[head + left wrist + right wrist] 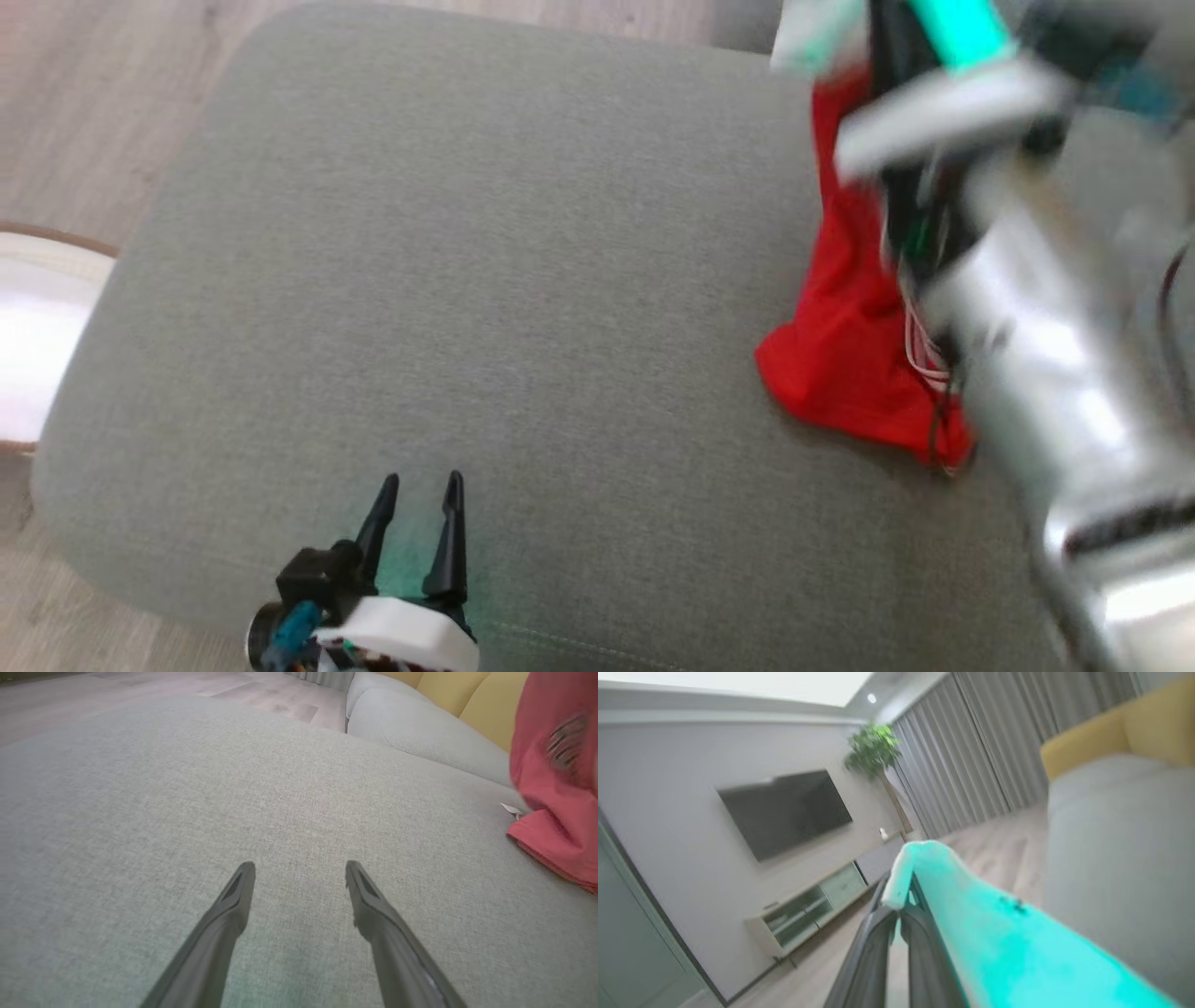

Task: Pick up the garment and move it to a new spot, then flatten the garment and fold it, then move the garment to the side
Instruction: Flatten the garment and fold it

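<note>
The red garment (840,364) hangs at 3 o'clock in the head view, drawn up tall and narrow, its lower end bunched and touching the grey sofa cushion (467,280) near that cushion's right edge. Its upper part runs up behind the blurred right arm (1046,355) toward 1 o'clock. In the right wrist view the right pincer (900,907) has its two dark fingers pressed nearly together, nipping a fold of cloth that looks turquoise and white there. Past it, at 10 o'clock, a dark television (784,812) hangs on the wall, with a leafy plant (873,751) at 12 o'clock. The left pincer (422,479) sits at 7 o'clock in the head view, well apart from the garment, fingers spread wide and holding nothing above the bare cushion. In its own wrist view the garment shows at 3 o'clock, with yellow back cushions (481,709) at 1 o'clock.
</note>
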